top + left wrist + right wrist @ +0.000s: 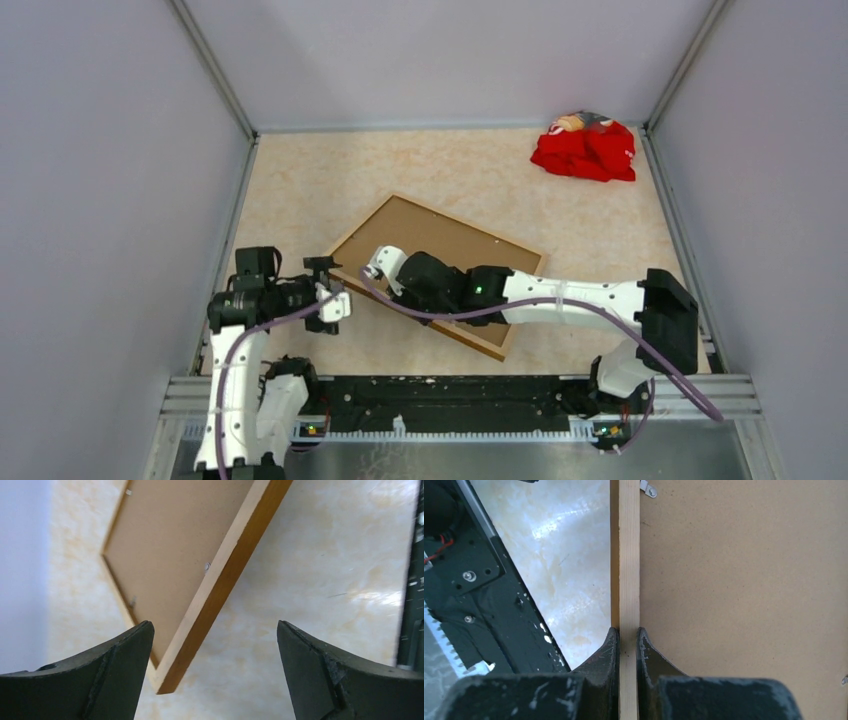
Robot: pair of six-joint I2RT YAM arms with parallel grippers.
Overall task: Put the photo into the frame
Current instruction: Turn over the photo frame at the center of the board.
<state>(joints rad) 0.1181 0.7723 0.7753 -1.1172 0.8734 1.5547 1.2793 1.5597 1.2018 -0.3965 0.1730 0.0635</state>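
The frame is held back-up above the worktop, with its pale wooden rail running straight ahead of the right claw. That claw is clenched on the rail, one finger on the outer edge and the other on the inner edge against the brown backing board. The left claw is released, jaws spread wide and holding nothing. The frame's nearest corner sits just ahead of it, toward its left finger. The photo shows in no view, so its place cannot be told; it may be under the board.

The frame looks light but stiff, and the thin rail gives little bite. A single pinch near a corner would probably let the long body swing or sag. A second hold on the same rail in front of the left claw seems the steadier choice. The small metal tabs along the board look easy to bend, and a paper print would crease if pinched hard
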